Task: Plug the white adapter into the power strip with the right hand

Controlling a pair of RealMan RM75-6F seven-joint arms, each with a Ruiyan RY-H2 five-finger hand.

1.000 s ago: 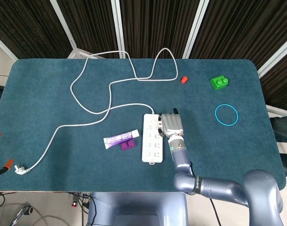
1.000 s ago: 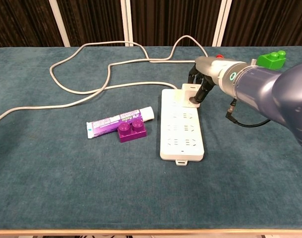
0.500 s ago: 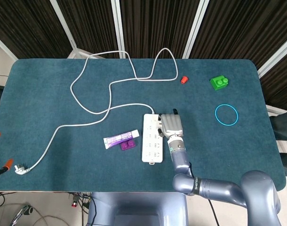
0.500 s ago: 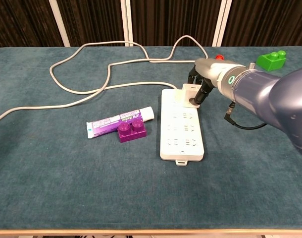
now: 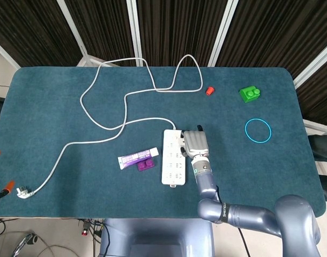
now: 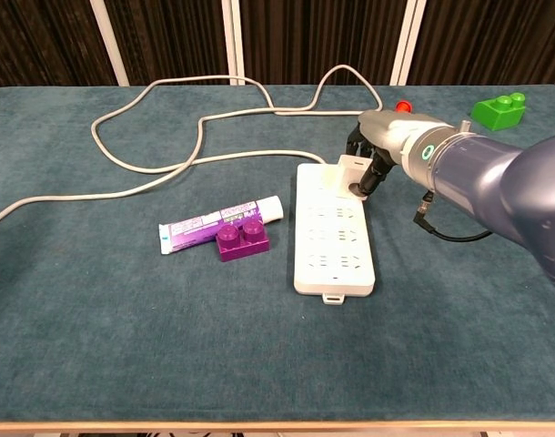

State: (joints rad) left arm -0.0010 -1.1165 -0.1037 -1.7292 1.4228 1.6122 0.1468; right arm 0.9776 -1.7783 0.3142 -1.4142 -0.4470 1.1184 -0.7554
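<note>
White adapter (image 6: 354, 167) sits at the far end of our power strip (image 6: 335, 238); our right hand (image 6: 379, 144) grasps it, fingers curled over the adapter.

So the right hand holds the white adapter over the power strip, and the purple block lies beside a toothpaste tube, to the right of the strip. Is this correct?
One detail is wrong: the purple block and toothpaste tube lie left of the power strip, not right, as the chest view shows. The right hand does hold the white adapter over the strip's far end.
</note>
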